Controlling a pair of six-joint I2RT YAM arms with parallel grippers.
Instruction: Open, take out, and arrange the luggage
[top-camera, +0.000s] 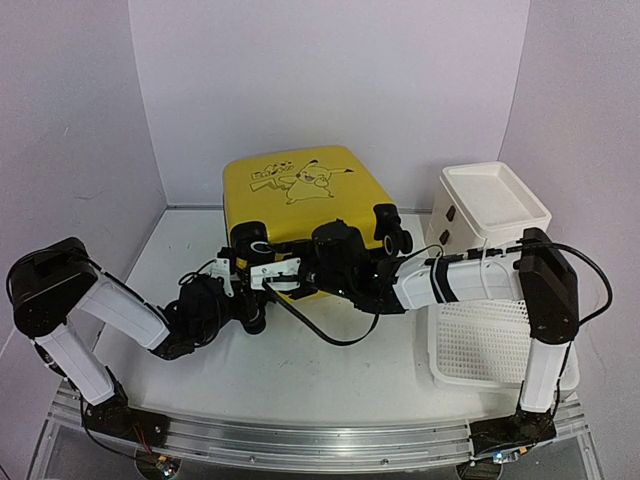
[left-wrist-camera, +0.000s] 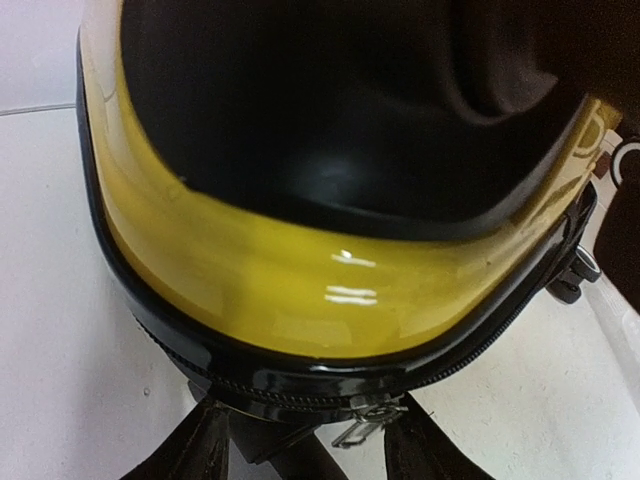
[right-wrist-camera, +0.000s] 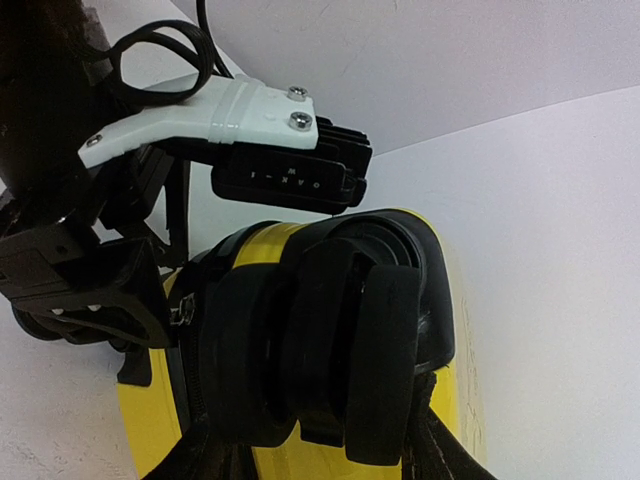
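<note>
the luggage (top-camera: 300, 190) lies at 12 o'clock on the table (top-camera: 320, 385), with the pikachu lid on top. both arms reach its 6 o'clock edge. the left gripper (left-wrist-camera: 310, 455) has its 2 fingers apart, and the zipper pull (left-wrist-camera: 365, 425) is between them. the right gripper (right-wrist-camera: 320, 455) is clamped on 1 wheel (right-wrist-camera: 365, 350).

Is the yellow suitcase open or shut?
Shut: the luggage's Pikachu lid sits on the shell with no gap showing, and the zipper band at its near corner looks closed.
</note>
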